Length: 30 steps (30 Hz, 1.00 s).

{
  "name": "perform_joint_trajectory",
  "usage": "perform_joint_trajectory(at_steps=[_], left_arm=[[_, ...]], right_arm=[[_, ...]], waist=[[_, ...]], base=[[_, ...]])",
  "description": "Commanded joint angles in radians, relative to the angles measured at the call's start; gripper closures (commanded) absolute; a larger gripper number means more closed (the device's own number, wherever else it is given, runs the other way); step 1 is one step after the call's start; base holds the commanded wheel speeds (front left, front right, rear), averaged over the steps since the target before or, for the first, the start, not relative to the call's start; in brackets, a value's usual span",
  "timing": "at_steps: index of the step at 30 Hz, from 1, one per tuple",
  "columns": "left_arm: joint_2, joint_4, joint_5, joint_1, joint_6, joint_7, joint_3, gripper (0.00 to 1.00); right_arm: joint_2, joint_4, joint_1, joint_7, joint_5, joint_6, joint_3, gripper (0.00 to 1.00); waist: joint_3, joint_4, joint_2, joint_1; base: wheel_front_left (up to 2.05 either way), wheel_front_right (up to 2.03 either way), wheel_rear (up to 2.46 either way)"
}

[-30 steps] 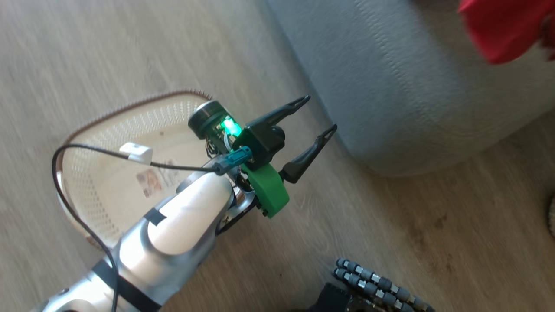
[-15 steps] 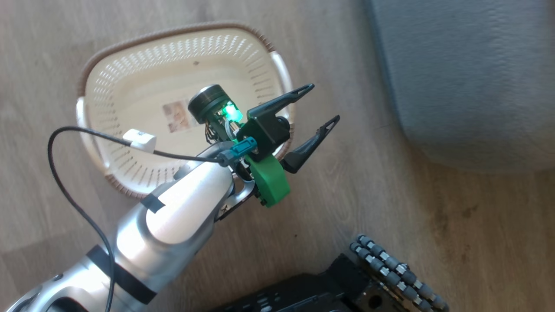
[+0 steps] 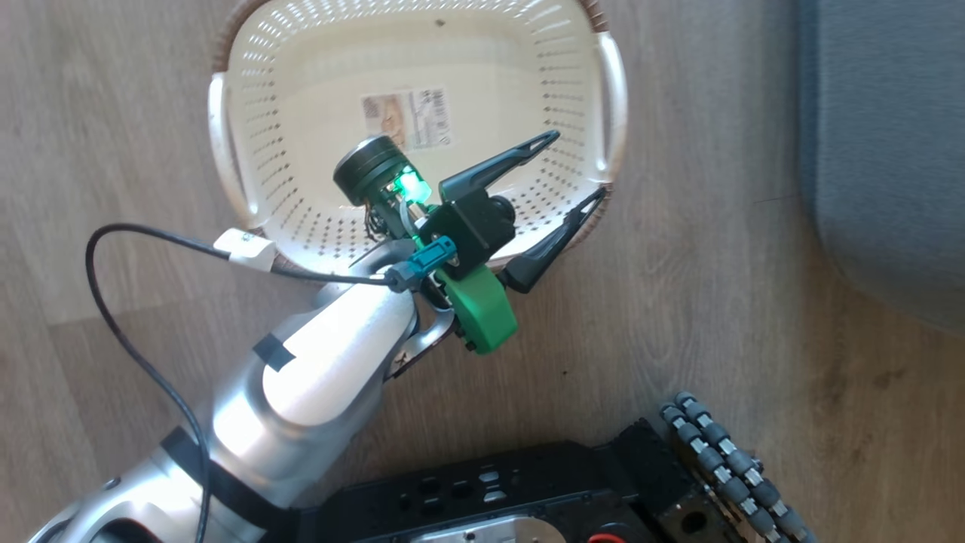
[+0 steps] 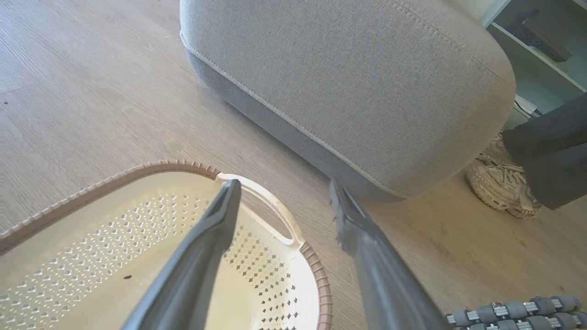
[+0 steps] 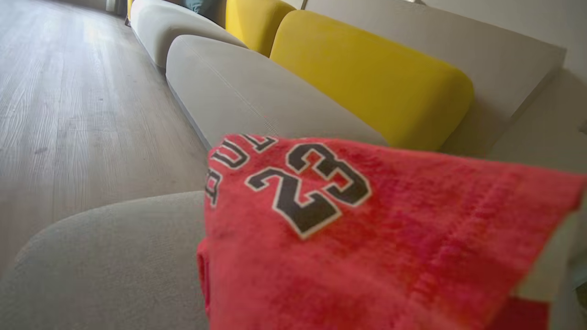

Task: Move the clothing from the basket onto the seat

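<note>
— Entry one, the left gripper (image 3: 580, 164)?
— Fingers wide apart and unloaded. It hangs over the 4 o'clock corner of the basket (image 3: 264, 151), tips pointing to 2 o'clock in the head view.
— The basket?
— Cream, perforated, brown rim. It stands on the wood floor (image 3: 716, 264) at 12 o'clock of the head view, with a label sticker (image 3: 407, 119) on its bottom.
— The seat (image 4: 367, 82)?
— Grey cushion with pale stitching, at 3 o'clock of the basket, near it but apart.
— The clothing (image 5: 367, 256)?
— Red cloth with a black "23" edged white. It is close before the right wrist camera, over the seat, with a yellow cushion (image 5: 367, 78) beyond at 1 o'clock.
— The right gripper?
— Fingers closed, hidden behind the red cloth. Whether they pinch it, cannot tell.
— Sundries?
— A person's shoe (image 4: 502, 188) on the floor beside the seat, at 3 o'clock of the left wrist view.
</note>
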<state>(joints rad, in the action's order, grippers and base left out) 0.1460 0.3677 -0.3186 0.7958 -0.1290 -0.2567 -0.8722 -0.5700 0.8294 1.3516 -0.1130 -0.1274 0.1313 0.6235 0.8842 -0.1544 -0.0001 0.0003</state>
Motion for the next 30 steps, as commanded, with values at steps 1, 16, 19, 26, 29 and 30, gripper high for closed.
perform_joint_trajectory(at_steps=[1, 16, 19, 26, 29, 30], left_arm=[[-0.012, -0.040, 0.010, -0.021, 0.000, -0.005, 0.020, 0.00], [-0.047, -0.059, 0.011, -0.042, -0.002, -0.005, 0.035, 0.00], [-0.051, -0.058, 0.006, -0.054, -0.002, -0.005, 0.040, 0.00], [-0.062, -0.046, -0.005, -0.107, -0.002, -0.005, 0.085, 0.00], [-0.065, -0.039, -0.008, -0.144, -0.002, -0.005, 0.119, 0.00], [-0.065, -0.036, -0.009, -0.159, -0.002, -0.005, 0.133, 0.00]], right_arm=[[-0.026, -0.012, -0.045, -0.017, -0.014, -0.001, 0.017, 1.00], [-0.089, 0.221, -0.205, -0.148, -0.006, -0.001, -0.017, 0.00], [-0.092, 0.186, -0.261, -0.148, 0.041, -0.001, -0.065, 0.00], [-0.084, 0.105, -0.445, -0.149, 0.173, -0.001, -0.210, 0.00], [-0.068, 0.053, -0.533, -0.149, 0.222, -0.001, -0.278, 0.00], [-0.058, 0.031, -0.564, -0.149, 0.235, -0.001, -0.301, 0.00]], waist=[[0.010, 0.014, 0.0001, -0.0003], [-0.088, 0.017, 0.0001, -0.0003], [-0.129, 0.022, 0.0001, -0.0003], [-0.253, 0.046, 0.0001, -0.0003], [-0.314, 0.060, 0.0001, -0.0003], [-0.337, 0.066, 0.0001, -0.0003]], base=[[0.00, 0.00, 0.00], [0.00, 0.00, 0.00], [0.00, 0.00, 0.00], [0.00, 0.00, 0.00], [0.00, 0.00, 0.00], [0.00, 0.00, 0.00]])
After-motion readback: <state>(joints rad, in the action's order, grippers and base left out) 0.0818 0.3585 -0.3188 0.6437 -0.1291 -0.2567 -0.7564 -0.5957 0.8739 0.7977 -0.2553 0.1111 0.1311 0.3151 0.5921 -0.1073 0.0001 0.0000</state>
